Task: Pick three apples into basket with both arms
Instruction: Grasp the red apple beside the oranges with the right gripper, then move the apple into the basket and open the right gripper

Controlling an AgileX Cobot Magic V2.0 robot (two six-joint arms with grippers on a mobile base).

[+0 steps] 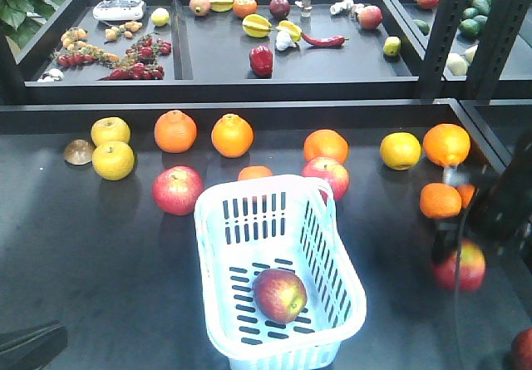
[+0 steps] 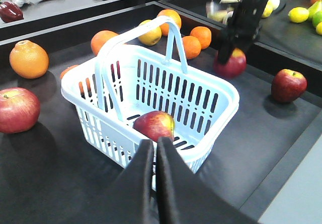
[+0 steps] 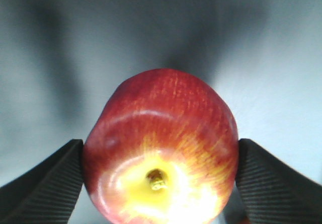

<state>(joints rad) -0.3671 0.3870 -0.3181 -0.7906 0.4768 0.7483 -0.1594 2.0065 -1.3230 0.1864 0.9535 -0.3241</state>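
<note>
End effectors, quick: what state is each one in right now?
Left end effector: closed, holding nothing.
Right end effector: closed on an apple, pads against both its sides.

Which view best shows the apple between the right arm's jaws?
The right wrist view: the apple fills the frame, stem end visible, jaws touching both sides. Front and left wrist views show that apple small, partly behind the right arm.
</note>
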